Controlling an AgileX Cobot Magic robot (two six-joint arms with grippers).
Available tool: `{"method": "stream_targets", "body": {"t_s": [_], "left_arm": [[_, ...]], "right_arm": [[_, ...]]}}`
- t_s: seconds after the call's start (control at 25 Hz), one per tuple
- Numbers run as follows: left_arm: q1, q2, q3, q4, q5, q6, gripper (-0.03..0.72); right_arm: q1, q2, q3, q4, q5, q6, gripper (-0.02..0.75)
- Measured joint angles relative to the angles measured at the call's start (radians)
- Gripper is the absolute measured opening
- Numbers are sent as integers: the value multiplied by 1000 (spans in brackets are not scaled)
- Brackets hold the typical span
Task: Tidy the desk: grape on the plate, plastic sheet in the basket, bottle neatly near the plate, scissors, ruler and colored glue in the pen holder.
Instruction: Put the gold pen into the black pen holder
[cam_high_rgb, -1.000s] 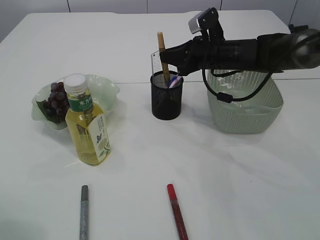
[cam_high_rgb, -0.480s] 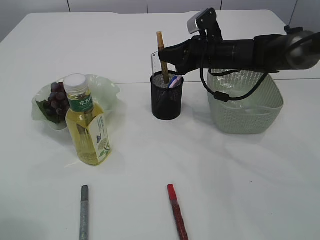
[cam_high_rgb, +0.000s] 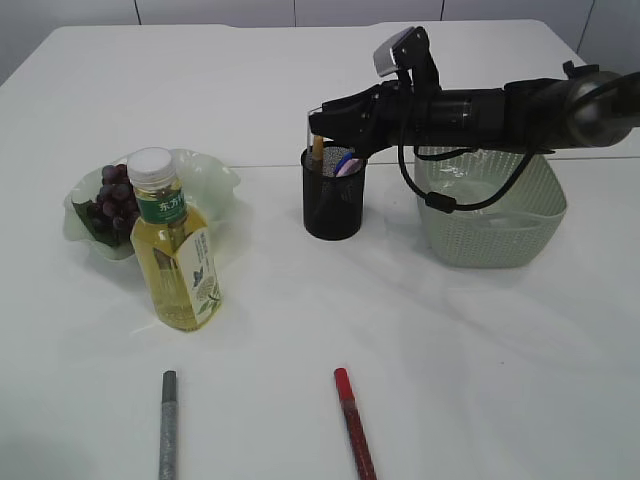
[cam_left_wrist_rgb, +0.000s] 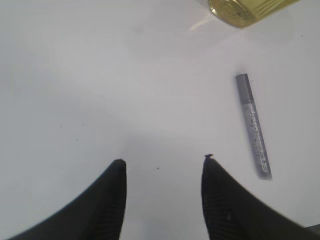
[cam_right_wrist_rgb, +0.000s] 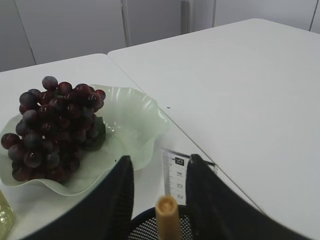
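Note:
My right gripper (cam_high_rgb: 318, 124) (cam_right_wrist_rgb: 160, 159) hovers open right over the black mesh pen holder (cam_high_rgb: 333, 200). A tan glue stick (cam_right_wrist_rgb: 168, 216) (cam_high_rgb: 318, 148) stands in the holder below the jaws, free of both fingers. The clear ruler (cam_right_wrist_rgb: 175, 181) and the scissors' pink handles (cam_high_rgb: 346, 161) are in the holder too. Grapes (cam_high_rgb: 113, 199) lie on the pale green plate (cam_high_rgb: 208, 178), and the bottle (cam_high_rgb: 177, 250) stands in front of it. My left gripper (cam_left_wrist_rgb: 163, 161) is open above bare table, left of a grey glue stick (cam_left_wrist_rgb: 253, 125) (cam_high_rgb: 168, 424). The plastic sheet is not discernible.
A red glue stick (cam_high_rgb: 353, 422) lies at the table's front, right of the grey one. The green basket (cam_high_rgb: 490, 215) stands to the right of the pen holder, under my right arm. A table seam runs behind the plate and holder.
My right gripper opened and the tan glue stick dropped further down into the pen holder. The gripper shifted slightly left. The left gripper stayed put.

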Motion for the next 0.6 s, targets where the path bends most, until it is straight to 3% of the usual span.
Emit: {"method": "stream_targets", "body": {"t_s": [0.2,0.36,0.44,0.6], "left_arm": [[0,0,0,0,-2,0,361],[0,0,0,0,-8,0,361],[0,0,0,0,-10,0,361],[0,0,0,0,-12,0,361]], "right_arm": [[0,-2,0,0,9,103,273],[0,-56,0,-46,-87,293,273],[0,-103,0,-133,-116,390,273],[0,-202,0,-412,-121,719,273]]}}
